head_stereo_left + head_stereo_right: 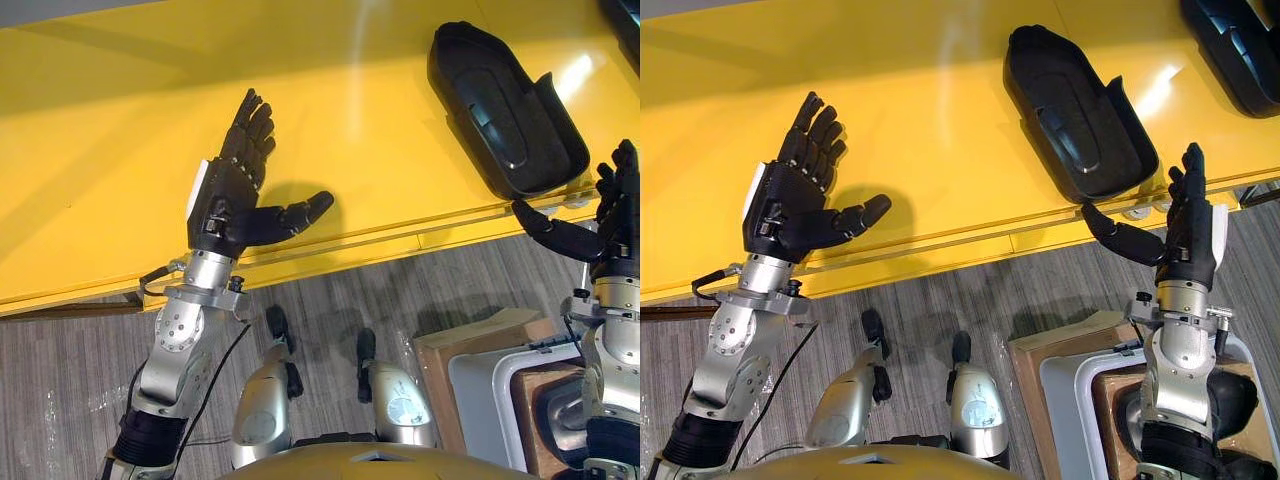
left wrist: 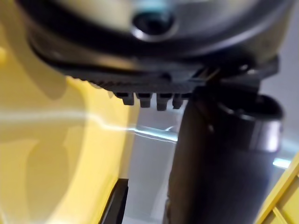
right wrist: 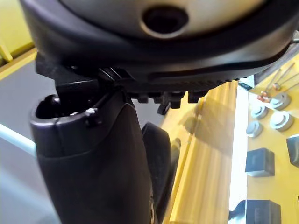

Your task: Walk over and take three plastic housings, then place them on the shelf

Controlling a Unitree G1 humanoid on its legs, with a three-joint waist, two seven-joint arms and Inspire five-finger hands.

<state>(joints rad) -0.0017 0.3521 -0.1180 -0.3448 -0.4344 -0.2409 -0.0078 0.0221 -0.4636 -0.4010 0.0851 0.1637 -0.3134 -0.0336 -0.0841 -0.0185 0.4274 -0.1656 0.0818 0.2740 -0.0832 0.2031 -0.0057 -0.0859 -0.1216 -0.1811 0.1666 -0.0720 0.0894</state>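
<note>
Over the yellow surface (image 1: 90,150), the left hand (image 1: 225,200) hovers empty, fingers spread — a black plastic housing (image 1: 505,110) lies further right, the right hand (image 1: 1193,235) splayed open just beside its near end; a glancing reach could shove it away.

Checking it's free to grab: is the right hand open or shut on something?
Open: the right hand has straight fingers and thumb spread, holding nothing, beside the black housing on the shelf.

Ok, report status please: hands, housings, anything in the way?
Left hand open, empty, over yellow flat surface. Right hand open, empty, at its front edge. Black plastic housing lies on it just past that hand; second black housing further right. Nothing between.
</note>
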